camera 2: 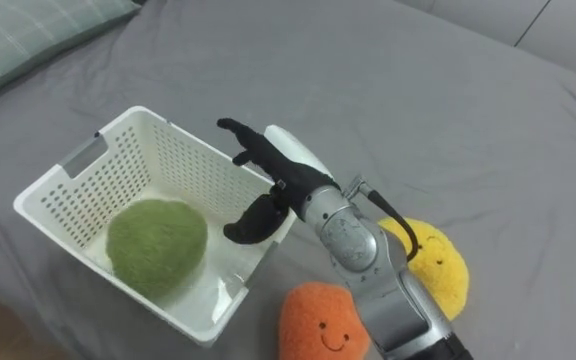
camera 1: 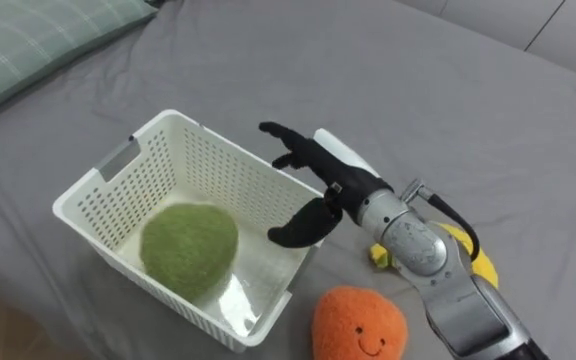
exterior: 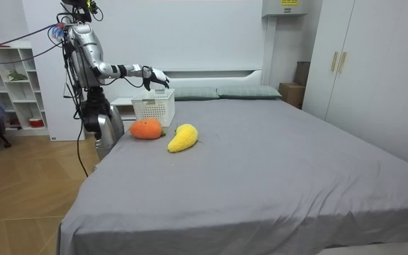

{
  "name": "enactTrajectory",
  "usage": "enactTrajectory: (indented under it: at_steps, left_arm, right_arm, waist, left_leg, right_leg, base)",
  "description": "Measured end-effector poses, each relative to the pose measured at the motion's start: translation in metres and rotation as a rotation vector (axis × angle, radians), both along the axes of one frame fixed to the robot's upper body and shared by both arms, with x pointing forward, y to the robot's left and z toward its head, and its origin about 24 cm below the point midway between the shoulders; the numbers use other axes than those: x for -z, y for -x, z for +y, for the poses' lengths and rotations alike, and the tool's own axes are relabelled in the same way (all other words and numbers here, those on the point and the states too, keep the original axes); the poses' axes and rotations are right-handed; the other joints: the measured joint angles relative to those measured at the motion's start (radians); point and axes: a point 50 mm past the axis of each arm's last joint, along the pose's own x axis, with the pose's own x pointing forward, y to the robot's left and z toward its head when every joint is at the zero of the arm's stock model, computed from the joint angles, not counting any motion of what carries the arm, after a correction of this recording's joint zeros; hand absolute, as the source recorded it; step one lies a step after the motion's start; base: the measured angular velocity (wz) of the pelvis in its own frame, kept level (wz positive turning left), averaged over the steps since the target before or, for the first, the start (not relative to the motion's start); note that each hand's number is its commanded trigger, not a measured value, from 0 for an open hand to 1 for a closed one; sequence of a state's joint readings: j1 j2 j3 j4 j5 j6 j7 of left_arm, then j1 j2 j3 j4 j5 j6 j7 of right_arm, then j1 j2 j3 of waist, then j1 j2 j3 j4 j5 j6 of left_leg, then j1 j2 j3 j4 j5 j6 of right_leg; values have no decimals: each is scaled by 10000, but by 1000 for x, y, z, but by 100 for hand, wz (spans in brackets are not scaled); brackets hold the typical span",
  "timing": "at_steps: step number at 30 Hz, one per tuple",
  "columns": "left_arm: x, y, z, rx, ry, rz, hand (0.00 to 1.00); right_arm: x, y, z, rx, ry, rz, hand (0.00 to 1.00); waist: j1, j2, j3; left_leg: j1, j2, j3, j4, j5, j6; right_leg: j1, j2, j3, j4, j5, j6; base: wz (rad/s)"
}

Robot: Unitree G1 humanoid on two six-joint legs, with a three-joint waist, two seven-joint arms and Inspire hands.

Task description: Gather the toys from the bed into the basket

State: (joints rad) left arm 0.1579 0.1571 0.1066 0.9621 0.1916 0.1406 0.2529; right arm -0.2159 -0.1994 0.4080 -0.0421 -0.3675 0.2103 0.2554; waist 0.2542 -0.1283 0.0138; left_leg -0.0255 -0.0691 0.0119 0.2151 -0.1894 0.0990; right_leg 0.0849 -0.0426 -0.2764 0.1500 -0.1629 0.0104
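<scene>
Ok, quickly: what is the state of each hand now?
Right hand: open, fingers spread above the white basket, holding nothing.
Left hand: cannot be told.

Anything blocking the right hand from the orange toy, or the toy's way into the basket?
Nothing visible. The right hand hangs open over the basket's rim. The orange toy lies just beside that rim. The green toy inside leaves part of the basket's floor bare.

The robot's right arm hid most of the yellow plush toy [camera 1: 485, 268]. Picture edges cut off the orange plush toy [camera 1: 360, 322] below and much of the pillow [camera 1: 28, 50].
</scene>
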Motion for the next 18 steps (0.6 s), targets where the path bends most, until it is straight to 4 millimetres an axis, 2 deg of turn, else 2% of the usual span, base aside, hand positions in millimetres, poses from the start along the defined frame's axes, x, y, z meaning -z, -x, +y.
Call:
enactTrajectory:
  at_steps: [11, 18]
  left_arm:
    - [1, 3, -1, -113, 50, 22, 0]
    - [0, 3, -1, -94, 10, -106, 0]
  right_arm:
    - [-1, -1, -2, 112, -24, -110, 0]
    - [-7, -4, -10, 679, -882, -435, 0]
  waist:
    - [-33, 80, -40]
    - [-116, 185, -51]
  left_leg:
    - [95, 21, 87, -16, 6, -3]
    - [157, 21, 93, -27, 6, -3]
  right_leg:
    - [18, 21, 133, 0, 0, -1]
    - [75, 13, 134, 6, 3, -2]
  base:
    - [-2]
    - [0]
